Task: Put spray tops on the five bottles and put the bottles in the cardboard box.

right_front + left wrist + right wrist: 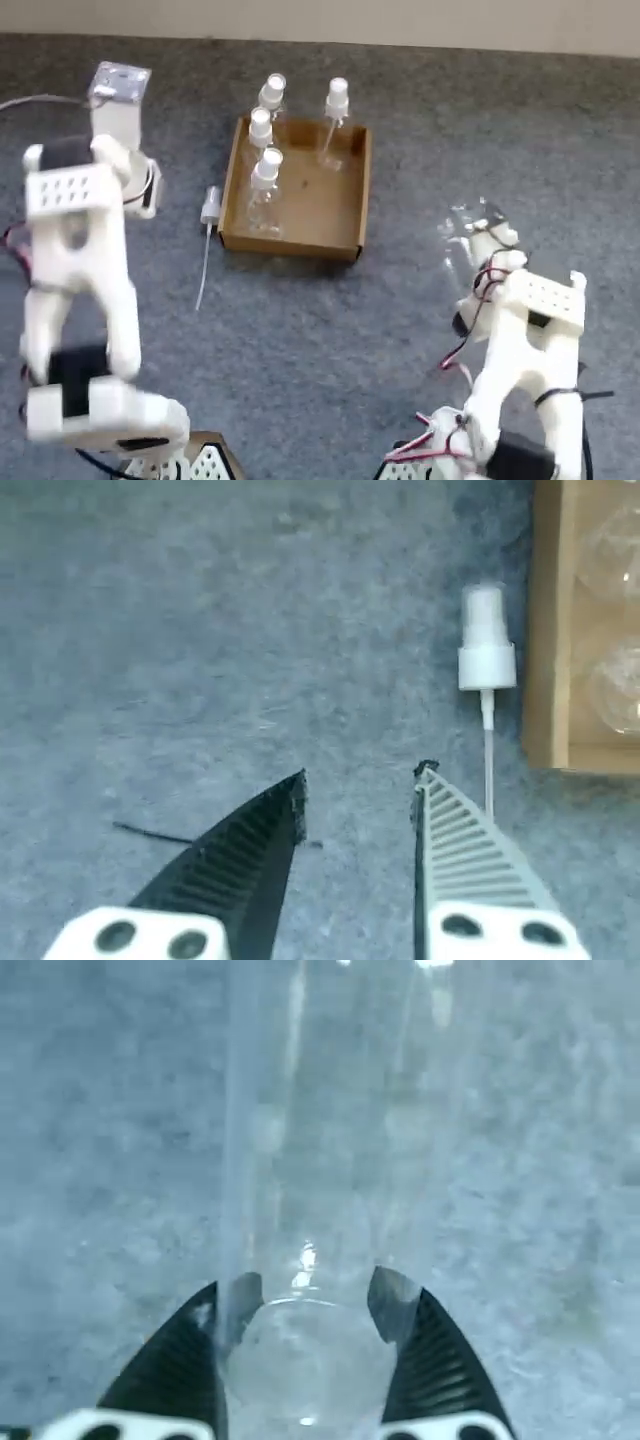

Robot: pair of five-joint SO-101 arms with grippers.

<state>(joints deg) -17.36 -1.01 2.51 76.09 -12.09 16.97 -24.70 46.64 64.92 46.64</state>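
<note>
Four capped bottles (264, 188) already stand in the cardboard box (290, 243), which sits toward the far edge of the table (330, 340), about midway along it. The last spray top (487, 650) lies flat on the table just beside the box's left wall, its thin dip tube trailing toward the near edge. The left gripper (360, 780) hovers over the table close to it, jaws spread and nothing between them, with the tube running past one fingertip. Toward the right edge of the table, the right gripper (305, 1300) is clenched on the fifth bottle (300, 1160), a clear one with no top; which end it grips is hard to make out through the transparent body. The likeliest trouble lies in the pickup: if the left jaws close on the slender tube instead of the white collar, the tube may bend or the top may skid against the box wall. Later, the smooth bottle could twist or slip in the right grip as the tube is fed into its narrow neck, and lowering it into the box risks toppling the bottles clustered along the box's left side
</note>
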